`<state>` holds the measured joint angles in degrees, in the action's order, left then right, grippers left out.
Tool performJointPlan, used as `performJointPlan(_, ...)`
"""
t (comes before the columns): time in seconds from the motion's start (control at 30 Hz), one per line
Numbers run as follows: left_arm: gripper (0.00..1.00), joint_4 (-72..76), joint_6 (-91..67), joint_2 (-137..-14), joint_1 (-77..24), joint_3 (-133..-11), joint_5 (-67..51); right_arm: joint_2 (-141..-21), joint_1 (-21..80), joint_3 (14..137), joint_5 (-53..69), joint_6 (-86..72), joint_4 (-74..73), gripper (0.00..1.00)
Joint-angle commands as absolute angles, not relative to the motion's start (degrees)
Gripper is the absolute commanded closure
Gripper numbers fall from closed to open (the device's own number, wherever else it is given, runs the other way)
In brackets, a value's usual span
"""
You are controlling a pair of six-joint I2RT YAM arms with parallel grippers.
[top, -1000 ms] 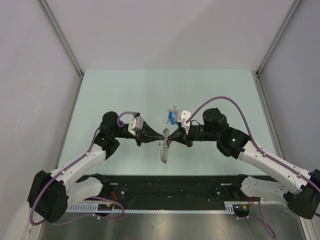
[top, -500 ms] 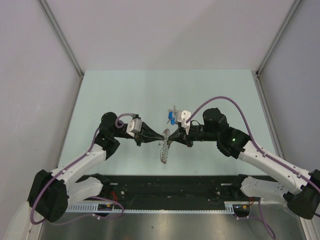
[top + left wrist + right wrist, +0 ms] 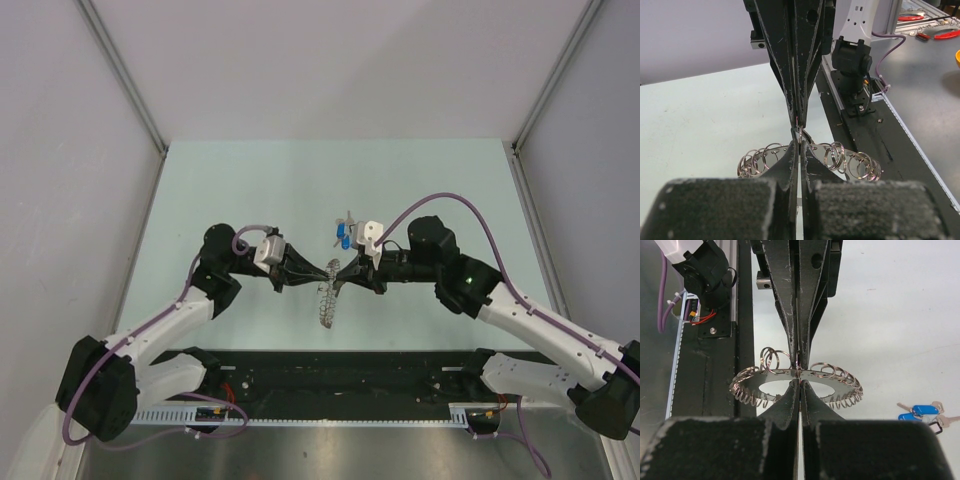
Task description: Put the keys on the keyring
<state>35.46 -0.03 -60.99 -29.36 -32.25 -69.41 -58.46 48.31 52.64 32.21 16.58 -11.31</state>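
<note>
"Where is the ring?"

"Up in the air, between my two claws. My left claw and my right claw meet tip to tip above the table. The ring hangs down from the spot where they meet. It is turned on its edge, and the low end points toward my bases."

"Are your claws open?"

"No, both are squeezed tight. My left fingers are pressed together with the rim of the ring pinched between them. My right fingers pinch the same part of the ring from the other side. The tips of one claw almost touch the tips of the other."

"What does the ring look like close up?"

"It is flat and silver with a big hole in the middle. Lots of little wire loops stick out all around its rim."

"And the keys?"

"The keys lie on the table, off to one side of my right claw and away from the ring. I can see blue heads, shiny metal parts and a small black loop. They are not on the ring."
</note>
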Motion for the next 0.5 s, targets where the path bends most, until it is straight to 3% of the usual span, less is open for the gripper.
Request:
performJointPlan(0.0,1.0,39.4,-2.1,-61.3,-29.1,-32.3,-70.0,-56.8,48.7,54.8,32.4,16.8,-10.3,1.0)
performJointPlan(0.47,1.0,39.6,-2.5,-61.4,-29.0,-32.3,-69.8,-56.9,48.8,54.8,32.4,16.9,-10.0,1.0)
